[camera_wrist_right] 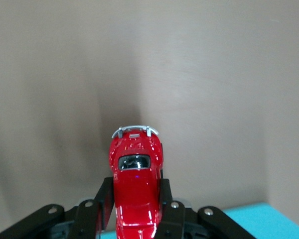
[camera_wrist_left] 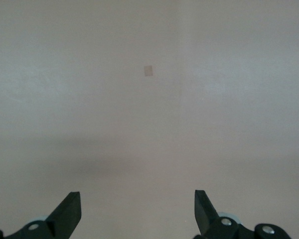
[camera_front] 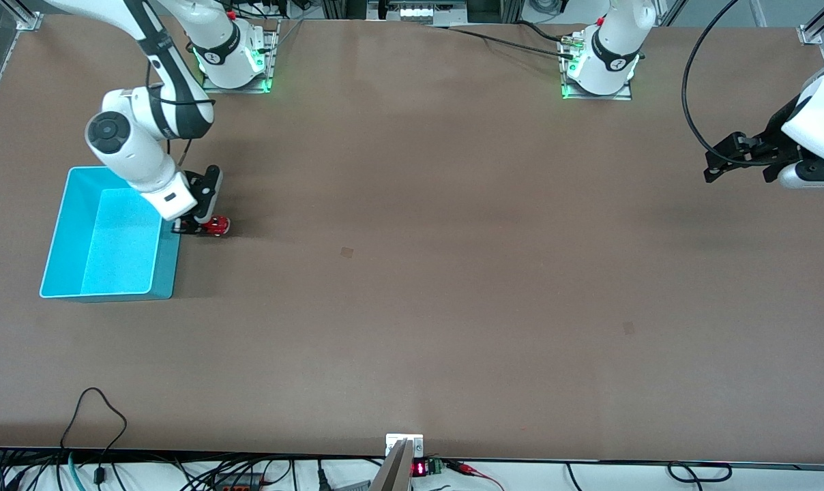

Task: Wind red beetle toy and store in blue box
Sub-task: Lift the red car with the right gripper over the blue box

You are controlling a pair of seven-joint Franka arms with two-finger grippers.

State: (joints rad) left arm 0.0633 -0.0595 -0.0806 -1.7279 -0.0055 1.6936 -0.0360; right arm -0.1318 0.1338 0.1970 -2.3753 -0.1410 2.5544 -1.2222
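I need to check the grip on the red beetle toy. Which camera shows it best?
The right wrist view: the red beetle toy is seen close up, clamped between the right gripper's fingers. The front view shows it small, beside the blue box, partly hidden by that gripper. The left wrist view shows only the open left gripper over bare table.

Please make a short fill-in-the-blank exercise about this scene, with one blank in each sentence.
1. The right gripper is shut on the red beetle toy, just beside the ____ box.
2. The toy's colour is ____.
3. The left gripper hangs open over the bare table and holds ____.

Missing words: blue; red; nothing
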